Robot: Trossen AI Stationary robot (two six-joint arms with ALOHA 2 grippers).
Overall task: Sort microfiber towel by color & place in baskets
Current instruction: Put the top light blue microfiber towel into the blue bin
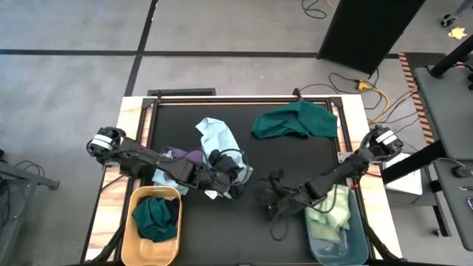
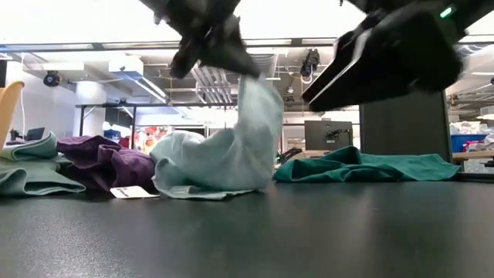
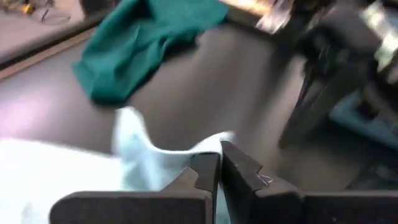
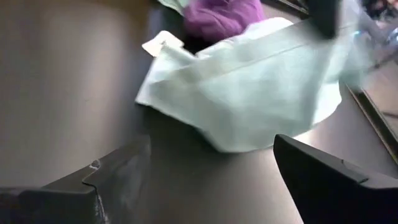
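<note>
Lifting the light blue cloth (image 1: 222, 140) with my left gripper (image 1: 225, 176) clenched on its corner. My right gripper (image 1: 272, 198) waits beside it, fingers spread and empty, with the grey-blue basket (image 1: 360, 244) nearer it.

We saw the high view evenly lit, the black table (image 1: 295, 159) matte, with only soft shadows under the arms. In the low view the ceiling lights (image 2: 93, 23) behind blew out to white, so the arms overhead stood as near silhouettes, and the near tabletop was out of focus with a dull sheen. The left wrist view was smeared by motion blur, the green cloth (image 3: 143, 43) soft-edged. The right wrist view was blurred too, its light blue cloth (image 4: 249, 93) pale and washed.
</note>
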